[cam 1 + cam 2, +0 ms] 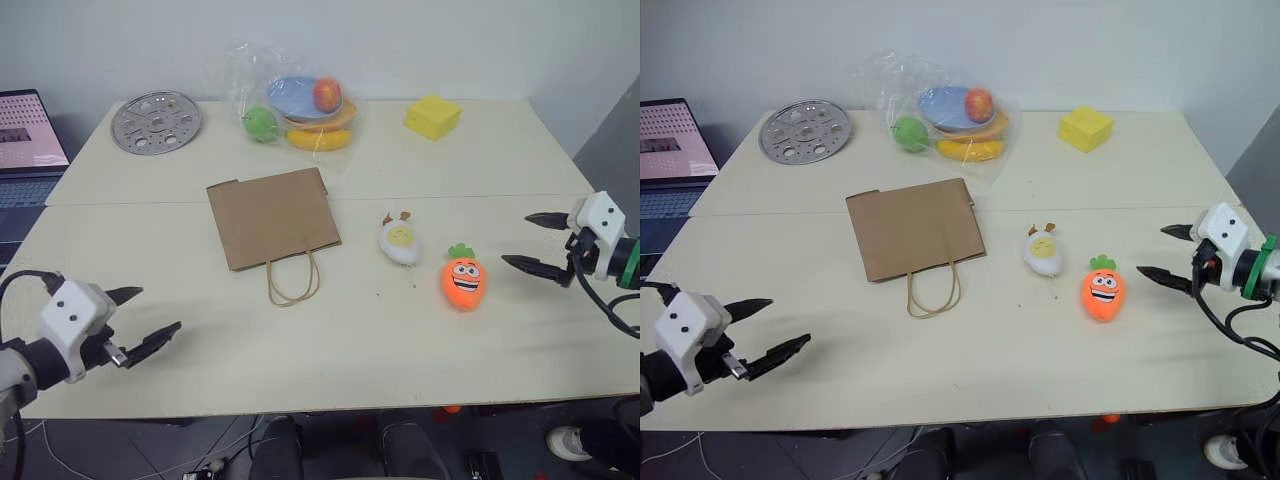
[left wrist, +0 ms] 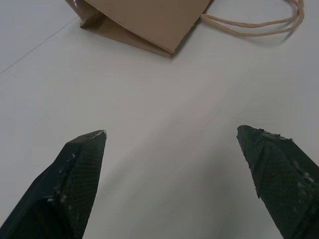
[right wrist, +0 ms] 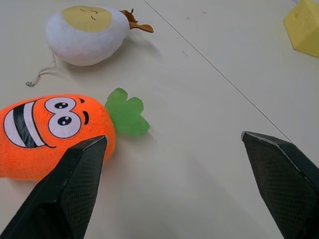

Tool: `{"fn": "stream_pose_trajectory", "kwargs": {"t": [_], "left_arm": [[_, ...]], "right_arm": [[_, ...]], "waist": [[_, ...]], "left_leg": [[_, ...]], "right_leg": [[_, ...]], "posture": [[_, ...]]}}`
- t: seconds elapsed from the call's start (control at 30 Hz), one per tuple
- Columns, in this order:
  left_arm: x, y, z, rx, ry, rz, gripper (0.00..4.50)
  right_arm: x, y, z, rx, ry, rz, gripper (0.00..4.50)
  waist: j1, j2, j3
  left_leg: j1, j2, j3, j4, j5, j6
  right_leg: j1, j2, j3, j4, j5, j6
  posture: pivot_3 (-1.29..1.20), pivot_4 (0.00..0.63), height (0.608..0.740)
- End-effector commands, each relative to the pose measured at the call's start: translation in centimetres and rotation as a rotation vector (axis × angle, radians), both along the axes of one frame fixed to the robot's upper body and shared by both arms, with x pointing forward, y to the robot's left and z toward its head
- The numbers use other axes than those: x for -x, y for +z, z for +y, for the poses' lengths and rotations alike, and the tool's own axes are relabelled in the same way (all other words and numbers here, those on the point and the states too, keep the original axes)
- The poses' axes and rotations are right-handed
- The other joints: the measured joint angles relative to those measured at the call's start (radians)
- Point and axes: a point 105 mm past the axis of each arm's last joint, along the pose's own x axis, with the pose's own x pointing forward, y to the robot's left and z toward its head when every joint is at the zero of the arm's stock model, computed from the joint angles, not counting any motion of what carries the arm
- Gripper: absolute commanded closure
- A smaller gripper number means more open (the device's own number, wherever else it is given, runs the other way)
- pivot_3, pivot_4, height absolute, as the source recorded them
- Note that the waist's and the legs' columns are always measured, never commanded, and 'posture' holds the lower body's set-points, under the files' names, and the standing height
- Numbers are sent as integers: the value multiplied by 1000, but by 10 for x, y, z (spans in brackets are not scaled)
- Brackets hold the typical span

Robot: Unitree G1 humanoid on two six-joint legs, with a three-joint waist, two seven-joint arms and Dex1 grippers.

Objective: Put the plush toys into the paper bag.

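Near the desk's left front corner the left hand [image 1: 143, 322] hangs wide, empty. Mid-desk the paper bag [image 1: 272, 216] lies flat, then egg toy [image 1: 399, 240] and carrot toy [image 1: 464, 281]; the right hand [image 1: 532, 242] gapes beside them. Along the back edge: metal disc [image 1: 156, 122], bagged fruit [image 1: 297, 105], yellow block [image 1: 433, 116].

We see a pale table [image 1: 480, 340] against a white wall [image 1: 420, 40], a laptop [image 1: 28, 135] beside it.
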Motion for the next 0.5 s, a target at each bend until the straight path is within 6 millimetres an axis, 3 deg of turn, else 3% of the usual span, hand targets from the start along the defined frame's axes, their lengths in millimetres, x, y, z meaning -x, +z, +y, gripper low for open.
{"fn": "stream_pose_trajectory", "kwargs": {"t": [0.03, 0.2, 0.4, 0.5], "left_arm": [[-10, 6, -26, -40, -118, -37, 18], [-26, 7, -57, -51, -258, -61, 18], [-32, -5, -83, -86, -396, -62, 18], [-42, -13, -95, -121, -436, -125, 18]], "right_arm": [[6, 16, 31, 0, 125, -47, 0], [26, 16, 75, -22, 295, 8, 0], [44, 18, 109, -60, 392, 23, 0], [54, 10, 129, -58, 447, 27, 0]], "waist": [[0, 0, 0], [2, 0, 0], [1, 0, 0], [2, -1, 0]], "left_leg": [[0, 0, 0, 0, 0, 0], [0, 0, 0, 0, 0, 0], [-1, 0, 1, 0, 0, 0], [-1, 0, 1, 0, 0, 0]], "right_leg": [[0, 0, 0, 0, 0, 1], [0, 1, 3, 0, 2, 4], [-2, 1, 4, 0, 4, 6], [-1, 2, 4, 0, 4, 6]], "posture": [[0, 150, 740], [0, 150, 740], [0, 150, 740], [0, 150, 740]]}}
